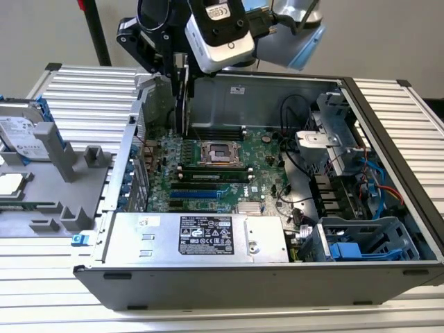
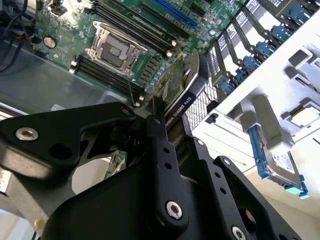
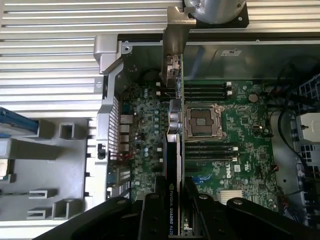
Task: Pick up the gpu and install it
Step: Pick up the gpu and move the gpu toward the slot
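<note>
Closest in both wrist views is the black, two-fingered claw point(image 3: 172, 202) point(image 2: 170, 122). It is narrowed onto the gpu point(image 3: 172, 160), a slim green circuit-board card with a black rectangular cooler shroud on one face. One finger presses on each face near the card's upper edge.

The card point(image 2: 186, 87) hangs on edge below the fingers, with its long lower edge pointing down into the case. In the first wrist view its silver metal end bracket point(image 3: 174, 60) lies towards the plain side wall of the case.

In the exterior view the claw point(image 1: 177, 73) is above the open top of the big grey computer case point(image 1: 395, 118). The card point(image 1: 182, 104) reaches down inside it, close to the wall on the exterior view's left.

Beneath it lies the large green motherboard point(image 1: 229, 166) with its square socket. The blue and black expansion slots point(image 1: 198, 186) look unoccupied.

I judge the pick-up done, as the card is off the worktop and carried by the arm. The install is left to do. The card seems to hang apart from the board and not in line with a slot, though how clear it is of the board I cannot tell.

Beyond the case, on the exterior view's left, a grey holder tray point(image 1: 41, 208) with a silver hard drive point(image 1: 21, 132) rests on the ribbed aluminium worktop point(image 1: 90, 90).
</note>
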You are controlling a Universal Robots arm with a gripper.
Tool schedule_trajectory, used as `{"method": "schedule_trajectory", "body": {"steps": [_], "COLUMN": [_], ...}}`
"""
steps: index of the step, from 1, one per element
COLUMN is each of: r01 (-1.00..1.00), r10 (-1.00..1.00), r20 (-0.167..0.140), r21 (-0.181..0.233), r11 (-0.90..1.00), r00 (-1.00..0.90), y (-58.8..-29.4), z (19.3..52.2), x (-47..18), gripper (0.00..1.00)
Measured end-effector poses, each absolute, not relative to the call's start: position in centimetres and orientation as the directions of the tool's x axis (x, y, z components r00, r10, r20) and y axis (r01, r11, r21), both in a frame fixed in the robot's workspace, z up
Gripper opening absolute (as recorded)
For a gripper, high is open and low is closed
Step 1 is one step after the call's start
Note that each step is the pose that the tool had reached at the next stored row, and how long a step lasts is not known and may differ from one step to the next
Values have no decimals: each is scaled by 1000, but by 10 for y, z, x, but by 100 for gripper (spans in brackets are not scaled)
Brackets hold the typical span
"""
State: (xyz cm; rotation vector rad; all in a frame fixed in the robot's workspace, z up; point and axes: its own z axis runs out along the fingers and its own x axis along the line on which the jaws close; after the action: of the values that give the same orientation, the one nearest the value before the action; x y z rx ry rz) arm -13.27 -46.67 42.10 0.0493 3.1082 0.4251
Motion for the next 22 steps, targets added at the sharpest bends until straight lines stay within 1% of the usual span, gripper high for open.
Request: {"method": "schedule_trajectory", "body": {"steps": [22], "r01": [31], "r10": [32], "r20": [0], "r21": [268], "r11": [963], "r00": [-999], "y": [-467], "z": [421], "x": [-109], "gripper": [0]}}
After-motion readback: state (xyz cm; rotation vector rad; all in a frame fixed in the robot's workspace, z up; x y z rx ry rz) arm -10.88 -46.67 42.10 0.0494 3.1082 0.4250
